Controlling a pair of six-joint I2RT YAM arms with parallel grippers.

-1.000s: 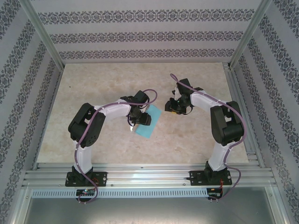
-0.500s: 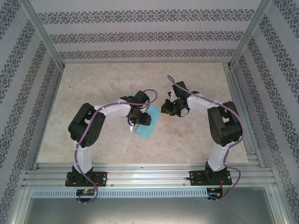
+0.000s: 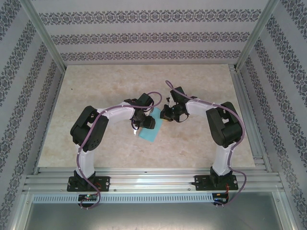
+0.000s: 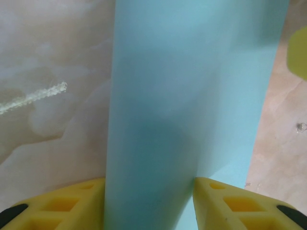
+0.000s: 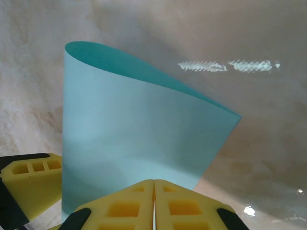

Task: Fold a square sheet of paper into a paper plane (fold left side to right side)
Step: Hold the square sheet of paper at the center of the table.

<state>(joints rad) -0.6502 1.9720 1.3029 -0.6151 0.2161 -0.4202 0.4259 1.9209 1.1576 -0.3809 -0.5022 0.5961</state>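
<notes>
Top external view: a pale marbled tabletop (image 3: 96,96) is lying inside a booth whose walls (image 3: 144,36) are carrying bands of dark floral wallpaper. Aluminium rails (image 3: 144,175) are running across the bottom of the frame, and metal posts (image 3: 43,33) are slanting up at the upper corners.

At centre left the left arm (image 3: 91,129) is rising from its base, bending at the elbow and reaching rightward, with its wrist pointing down over the middle of the table. The left gripper (image 3: 143,123) is sitting on the left part of the square sheet of paper (image 3: 154,130), which is lying near the frame's centre, tilted, one end toward the upper right. In the left wrist view its yellow fingers (image 4: 62,206) are standing apart at the bottom corners. They are gripping a bowed band of the turquoise sheet, which is filling the gap between them and running to the top of the frame.

Right of centre the right gripper (image 3: 168,114) is hanging at the sheet's upper right end, while the right arm (image 3: 223,124) is folding sharply at the elbow and reaching leftward. In the right wrist view its fingers (image 5: 120,208) are pressing together at bottom centre, tips at the lower edge of the sheet, which is standing up in a curve. Whether they are nipping that edge I cannot tell.
</notes>
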